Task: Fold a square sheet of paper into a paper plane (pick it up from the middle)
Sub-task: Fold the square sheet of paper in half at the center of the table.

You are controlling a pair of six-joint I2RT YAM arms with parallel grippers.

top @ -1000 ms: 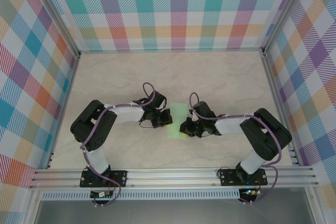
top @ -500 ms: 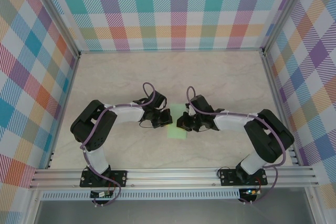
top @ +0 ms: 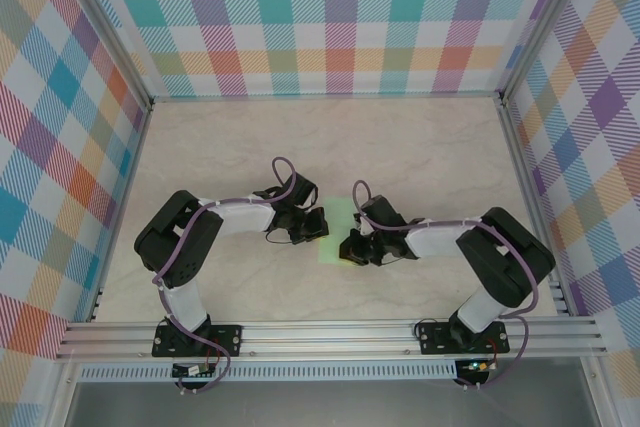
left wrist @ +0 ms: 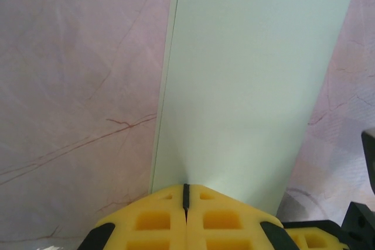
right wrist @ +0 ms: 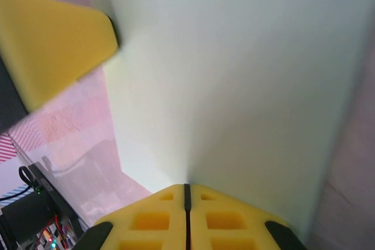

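Pressed under left gripper (left wrist: 186, 188): paper (left wrist: 252, 74)

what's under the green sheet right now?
Marbled tabletop shows either side of the square sheet of paper; the patch beneath it is covered. A second paper layer peeks out along one edge. The left gripper and right gripper press on it.
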